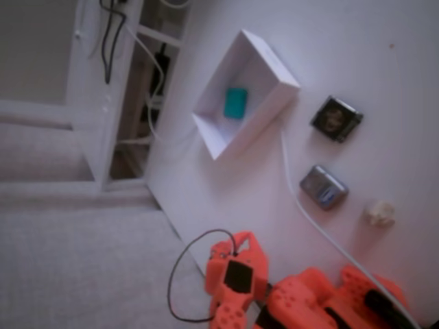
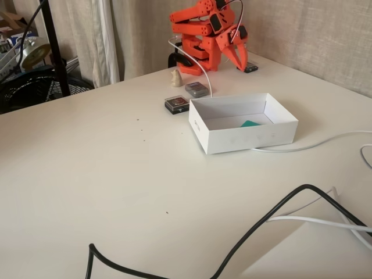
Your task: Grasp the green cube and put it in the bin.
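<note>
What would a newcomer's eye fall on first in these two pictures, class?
The bright orange arm folded at the table's far edge in a fixed view, then the white bin mid-table. The green cube lies inside the bin, well clear of the arm.

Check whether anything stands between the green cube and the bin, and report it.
Nothing does: the green cube already lies on the floor inside the bin, as both fixed views show. The gripper is folded back with the arm at the far end of the table, well away from the box.
</note>
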